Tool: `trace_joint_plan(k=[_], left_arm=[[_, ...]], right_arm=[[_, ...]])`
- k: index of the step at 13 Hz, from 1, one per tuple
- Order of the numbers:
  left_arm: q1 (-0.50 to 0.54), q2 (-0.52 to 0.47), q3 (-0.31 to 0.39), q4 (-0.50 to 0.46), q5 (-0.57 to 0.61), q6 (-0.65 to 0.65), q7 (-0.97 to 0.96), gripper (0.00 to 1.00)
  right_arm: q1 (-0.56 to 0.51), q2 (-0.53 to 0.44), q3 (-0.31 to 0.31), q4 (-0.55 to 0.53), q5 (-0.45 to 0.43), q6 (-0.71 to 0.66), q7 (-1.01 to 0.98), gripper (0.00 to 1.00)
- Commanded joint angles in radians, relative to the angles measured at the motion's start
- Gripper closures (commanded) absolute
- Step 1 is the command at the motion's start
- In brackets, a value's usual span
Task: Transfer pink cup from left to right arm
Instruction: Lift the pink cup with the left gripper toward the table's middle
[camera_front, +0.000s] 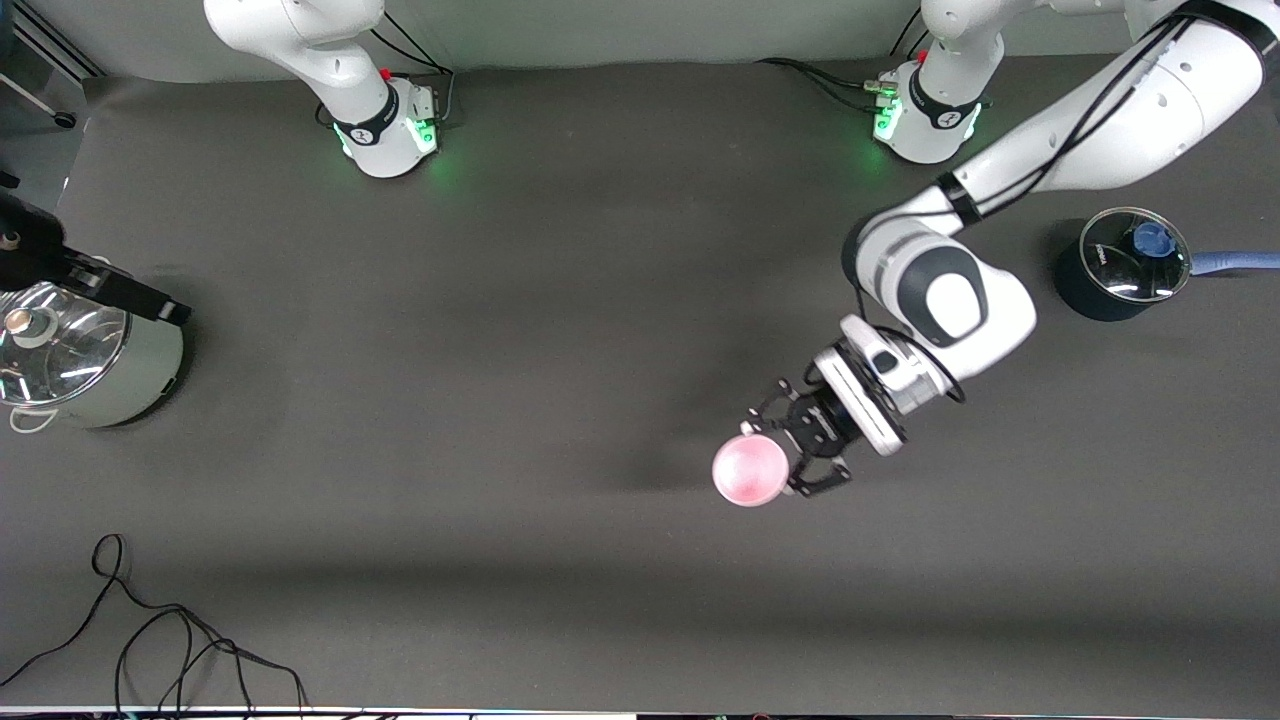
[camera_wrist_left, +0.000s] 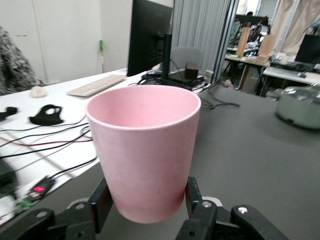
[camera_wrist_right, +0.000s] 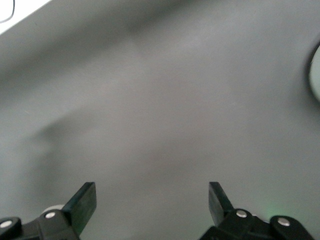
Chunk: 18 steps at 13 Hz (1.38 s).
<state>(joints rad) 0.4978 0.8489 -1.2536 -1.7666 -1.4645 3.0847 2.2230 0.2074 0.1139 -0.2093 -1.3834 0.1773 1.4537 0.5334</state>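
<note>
The pink cup (camera_front: 748, 470) is held upright, mouth up, over the table between the middle and the left arm's end. My left gripper (camera_front: 772, 462) is shut on it, its black linkage fingers (camera_wrist_left: 101, 204) pressing both sides of the cup's (camera_wrist_left: 145, 150) lower wall. In the left wrist view the cup fills the centre, with my left gripper (camera_wrist_left: 147, 200) round its base. My right gripper (camera_wrist_right: 152, 197) is open over bare grey table with nothing between its fingers; the front view shows that arm's hand at its left edge, just above the steel pot.
A steel pot with a glass lid (camera_front: 85, 360) stands at the right arm's end. A dark pot with a glass lid and blue knob (camera_front: 1120, 265) stands at the left arm's end. A loose black cable (camera_front: 170, 640) lies near the front camera's edge.
</note>
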Motion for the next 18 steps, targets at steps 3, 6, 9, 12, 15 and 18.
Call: trace_joint_plan(k=[3,6,9,12,15,18], left_arm=[[-0.120,-0.030,-0.078,-0.016,-0.111,0.187,0.000,0.74],[-0.165,-0.036,-0.135,0.008,-0.142,0.258,-0.037,0.75],[-0.212,-0.039,-0.135,0.047,-0.140,0.288,-0.057,0.75],[-0.214,-0.051,-0.142,0.061,-0.132,0.289,-0.057,0.76],[-0.213,-0.070,-0.142,0.061,-0.128,0.289,-0.059,0.76],[-0.208,-0.076,-0.142,0.059,-0.128,0.289,-0.059,0.77]], right_arm=[[0.055,0.089,-0.005,0.129,0.143,0.057,0.369,0.01],[0.148,0.102,-0.005,0.132,0.146,0.184,0.595,0.01],[0.242,0.122,-0.007,0.153,0.145,0.257,0.747,0.01],[0.340,0.171,-0.008,0.213,0.123,0.257,0.965,0.01],[0.424,0.196,-0.009,0.230,0.088,0.257,1.132,0.01],[0.463,0.297,-0.009,0.350,0.058,0.260,1.308,0.01]])
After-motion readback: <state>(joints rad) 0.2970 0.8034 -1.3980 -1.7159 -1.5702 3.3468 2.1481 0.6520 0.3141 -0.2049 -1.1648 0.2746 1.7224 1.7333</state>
